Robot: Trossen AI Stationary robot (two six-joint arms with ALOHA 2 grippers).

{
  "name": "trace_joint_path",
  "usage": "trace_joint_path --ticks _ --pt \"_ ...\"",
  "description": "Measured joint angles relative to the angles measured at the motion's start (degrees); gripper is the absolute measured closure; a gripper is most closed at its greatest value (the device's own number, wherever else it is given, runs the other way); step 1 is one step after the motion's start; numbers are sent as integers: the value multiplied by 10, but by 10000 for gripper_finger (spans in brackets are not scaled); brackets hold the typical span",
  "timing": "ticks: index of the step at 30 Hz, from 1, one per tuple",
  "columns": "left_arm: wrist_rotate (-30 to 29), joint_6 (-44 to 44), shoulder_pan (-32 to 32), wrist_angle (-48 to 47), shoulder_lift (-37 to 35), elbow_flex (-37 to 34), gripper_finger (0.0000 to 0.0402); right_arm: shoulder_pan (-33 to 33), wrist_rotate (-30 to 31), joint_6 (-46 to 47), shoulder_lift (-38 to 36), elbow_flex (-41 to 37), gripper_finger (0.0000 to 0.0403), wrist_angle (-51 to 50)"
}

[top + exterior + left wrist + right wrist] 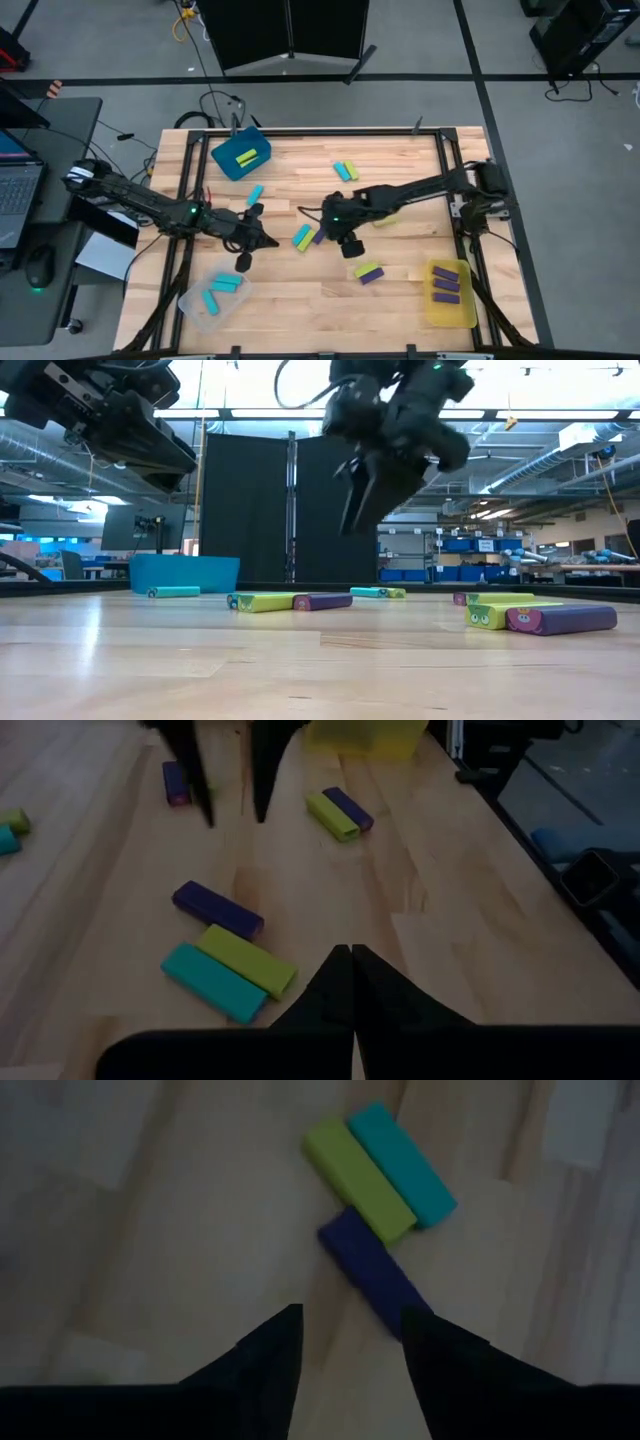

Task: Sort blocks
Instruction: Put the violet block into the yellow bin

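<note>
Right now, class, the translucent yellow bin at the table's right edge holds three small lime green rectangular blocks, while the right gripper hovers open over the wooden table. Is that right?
Not quite: the three small rectangular blocks in the translucent yellow bin are purple, not lime green, as the high view shows. The rest stands: the right gripper hovers open over the wooden table.

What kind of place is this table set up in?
Probably a robotics lab or workshop: an open ceiling with long strip lights, shelves of blue storage boxes at the back, and a black folding screen behind the wooden table.
</note>
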Motion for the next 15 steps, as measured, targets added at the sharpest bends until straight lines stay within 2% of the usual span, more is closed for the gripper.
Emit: trace_joint_path --ticks 6,11,15 --pt "13 -12 0 -3 0 0 400 -16 13 -51 62 68 182 -65" --pt "13 -12 0 -1 0 0 400 -23 17 -94 96 91 154 -64" --pt "14 -12 0 -1 0 0 400 -29 11 -119 118 94 148 -59"
